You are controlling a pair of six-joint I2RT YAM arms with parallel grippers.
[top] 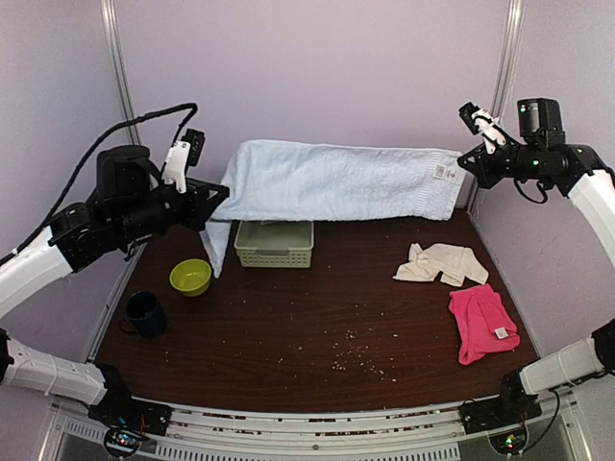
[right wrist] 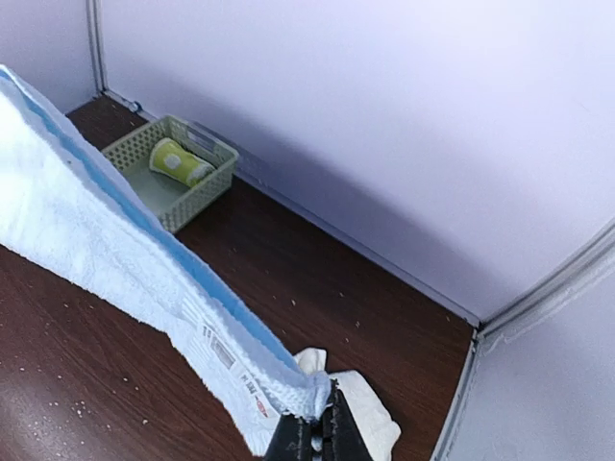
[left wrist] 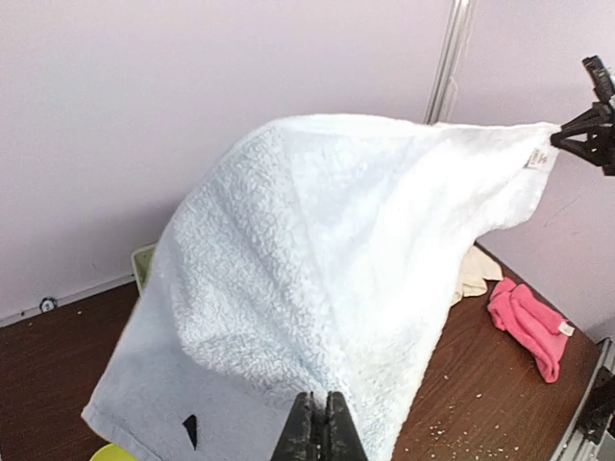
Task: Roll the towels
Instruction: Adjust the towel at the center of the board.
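Observation:
A large light blue towel hangs stretched in the air above the back of the table, held at both ends. My left gripper is shut on its left corner, and in the left wrist view the fingers pinch the terry cloth. My right gripper is shut on the right corner by the white label, jaws closed on the towel's hem. A cream-white towel lies crumpled at the right. A hot pink towel with a white tag lies nearer the front. A lime-green rolled towel lies in the basket.
A pale green plastic basket stands under the hanging towel at the back. A lime-green bowl and a dark blue mug sit at the left. Crumbs dot the brown table. Walls close in behind and at both sides.

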